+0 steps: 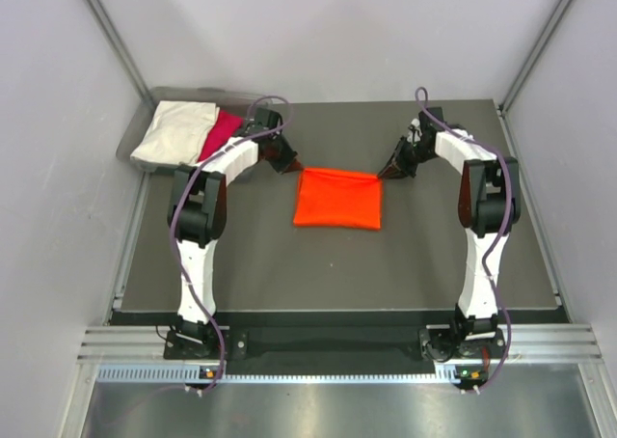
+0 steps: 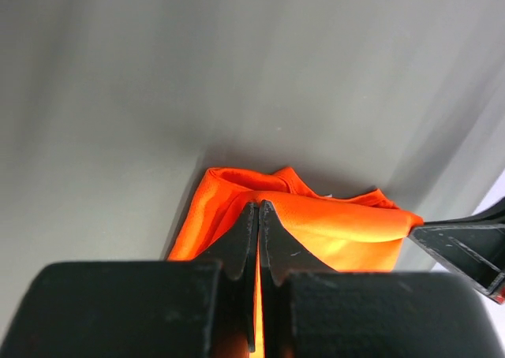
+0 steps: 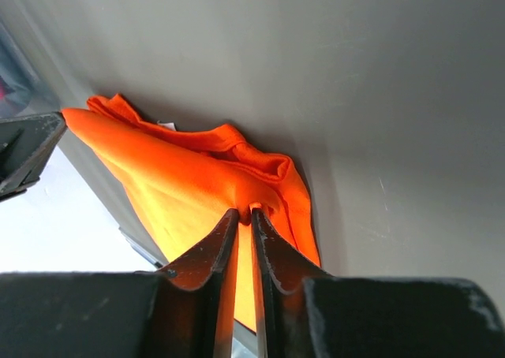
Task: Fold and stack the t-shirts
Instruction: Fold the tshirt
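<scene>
Top external alone catches cream-white t-shirt (image 1: 174, 132) back-left; wrist cams show L pincer (image 2: 259, 206), R pincer (image 3: 244, 211) clamped on orange t-shirt (image 1: 337, 200).

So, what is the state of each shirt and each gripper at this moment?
orange t-shirt: folded into a rectangle, far corners pinched.
left gripper: shut on its far left corner.
right gripper: shut on its far right corner.
cream-white t-shirt: lying far left, not held.
magenta-pink t-shirt: lying beside the cream-white one, not held.
</scene>
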Tool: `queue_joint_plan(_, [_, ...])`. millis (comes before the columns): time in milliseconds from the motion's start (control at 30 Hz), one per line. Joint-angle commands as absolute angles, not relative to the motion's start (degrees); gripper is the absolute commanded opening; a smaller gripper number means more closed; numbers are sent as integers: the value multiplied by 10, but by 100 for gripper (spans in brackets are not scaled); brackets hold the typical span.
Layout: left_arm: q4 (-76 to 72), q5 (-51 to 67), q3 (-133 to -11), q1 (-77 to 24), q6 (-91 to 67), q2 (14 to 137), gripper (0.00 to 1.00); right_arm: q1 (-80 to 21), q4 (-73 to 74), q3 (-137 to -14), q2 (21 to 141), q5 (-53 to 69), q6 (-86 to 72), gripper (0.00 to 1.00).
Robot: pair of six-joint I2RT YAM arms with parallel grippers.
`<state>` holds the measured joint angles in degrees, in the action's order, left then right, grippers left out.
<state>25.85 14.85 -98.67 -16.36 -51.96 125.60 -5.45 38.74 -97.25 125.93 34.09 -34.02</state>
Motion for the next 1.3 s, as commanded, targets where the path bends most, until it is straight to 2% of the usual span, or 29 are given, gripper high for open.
queue_joint_plan(0, [255, 117, -976, -155, -511, 1210, 0, -44, 382, -1001, 1260, 343, -334, 14])
queue_joint_plan(67, [264, 113, -976, -151, -509, 1224, 0, -44, 379, -1005, 1269, 345, -337, 19])
queue_joint_plan(200, [261, 143, -981, -149, -512, 1256, 0, -47, 382, -1032, 1292, 348, -341, 23])
queue_joint_plan(233, [269, 146, -1002, -149, -509, 1269, 2, -46, 389, -1047, 1294, 345, -341, 28])
queue_joint_plan(300, [292, 136, -1022, -151, -488, 1270, 10, -46, 406, -1071, 1289, 334, -330, 36])
queue_joint_plan(333, [314, 122, -1039, -153, -475, 1265, 18, -44, 419, -1085, 1285, 324, -304, 39])
queue_joint_plan(367, [322, 86, -1042, -159, -459, 1239, 23, -40, 458, -1114, 1280, 286, -288, 48])
queue_joint_plan(467, [336, 32, -1025, -170, -402, 1161, 40, -40, 482, -1114, 1231, 216, -234, 61])
queue_joint_plan(600, [310, 44, -961, -175, -390, 1076, 45, -54, 389, -1008, 1131, 260, -246, 68])
queue_joint_plan(667, [239, 103, -910, -181, -401, 1051, 42, -68, 333, -934, 1113, 326, -277, 65])
queue_joint_plan(733, [176, 190, -863, -192, -427, 1051, 38, -76, 260, -903, 1112, 366, -319, 55])
queue_joint_plan(800, [117, 227, -851, -201, -458, 1071, 29, -81, 191, -855, 1117, 413, -353, 38])
queue_joint_plan(867, [71, 282, -844, -218, -469, 1096, 26, -85, 114, -831, 1124, 441, -383, 26])
queue_joint_plan(933, [36, 310, -846, -241, -477, 1116, 27, -87, 69, -830, 1147, 467, -393, 21])
queue_joint_plan(1067, [-28, 341, -830, -267, -506, 1144, 26, -90, 17, -831, 1198, 499, -411, 20])
queue_joint_plan(1267, [-3, 327, -837, -277, -490, 1161, 26, -89, -18, -874, 1288, 515, -426, 26])
